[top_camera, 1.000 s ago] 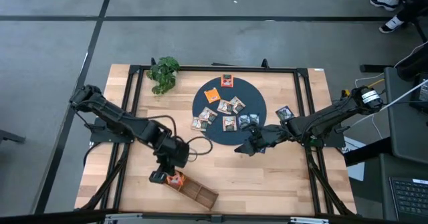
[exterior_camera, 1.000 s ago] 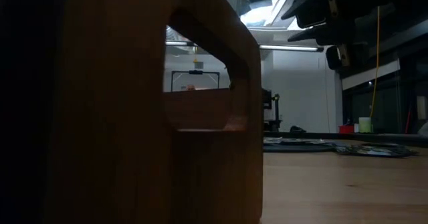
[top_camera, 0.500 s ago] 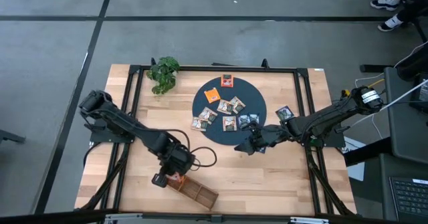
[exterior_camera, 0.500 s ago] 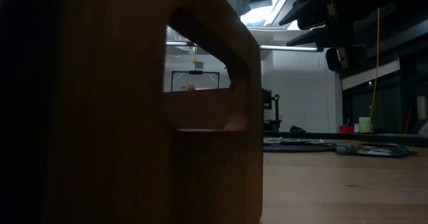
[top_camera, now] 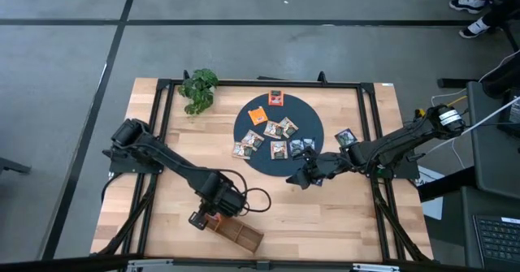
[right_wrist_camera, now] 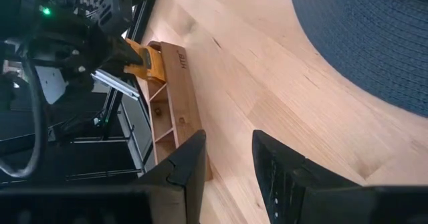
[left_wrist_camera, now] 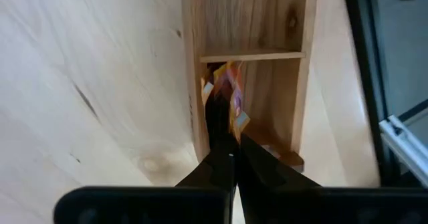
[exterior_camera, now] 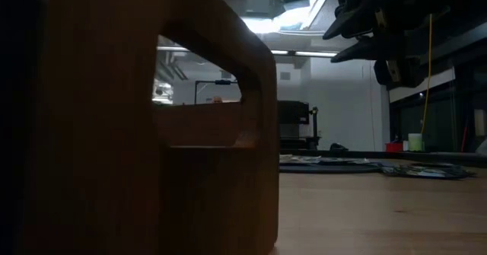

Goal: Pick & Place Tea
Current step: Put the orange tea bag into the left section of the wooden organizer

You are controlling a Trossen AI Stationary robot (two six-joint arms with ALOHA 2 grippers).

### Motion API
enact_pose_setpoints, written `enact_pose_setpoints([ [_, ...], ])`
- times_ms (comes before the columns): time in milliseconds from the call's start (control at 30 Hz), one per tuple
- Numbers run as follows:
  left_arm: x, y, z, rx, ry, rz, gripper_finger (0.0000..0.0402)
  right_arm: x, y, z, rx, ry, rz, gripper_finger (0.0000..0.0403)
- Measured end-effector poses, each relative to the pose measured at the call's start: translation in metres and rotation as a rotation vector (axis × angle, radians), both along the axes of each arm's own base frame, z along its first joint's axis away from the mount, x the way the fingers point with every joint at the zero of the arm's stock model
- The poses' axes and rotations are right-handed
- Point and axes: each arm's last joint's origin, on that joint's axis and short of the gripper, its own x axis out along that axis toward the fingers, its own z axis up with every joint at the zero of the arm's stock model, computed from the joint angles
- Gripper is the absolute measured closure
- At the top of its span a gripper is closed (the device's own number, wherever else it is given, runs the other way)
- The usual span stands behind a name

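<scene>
Two dark jointed arms; looped black cables

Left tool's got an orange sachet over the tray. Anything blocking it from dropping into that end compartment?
Nothing visible. The left tool is shut on the orange sachet, already down between the tray walls, on the near side of the divider. That compartment shows no other sachet. The right tool waits by the mat.
</scene>
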Motion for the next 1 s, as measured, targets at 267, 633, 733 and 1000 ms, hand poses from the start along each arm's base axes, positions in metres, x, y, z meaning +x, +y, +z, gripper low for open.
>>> enact_pose_setpoints([
  [267,0.003,-0.001,0.004,0.009,-0.006,-0.019,0.0392,0.000,0.000,0.000,-0.005,0.000,0.003,0.0279],
  [633,0.001,0.000,0.005,0.032,0.010,-0.026,0.0322,0.000,0.000,0.000,-0.028,-0.005,0.018,0.0279],
  [733,0.001,0.000,0.005,0.032,0.011,-0.021,0.0310,0.000,0.000,0.000,-0.030,-0.005,0.020,0.0279],
  [1000,0.003,0.018,0.024,0.009,-0.058,0.065,0.0306,0.000,0.000,0.000,-0.046,-0.008,0.030,0.0279],
])
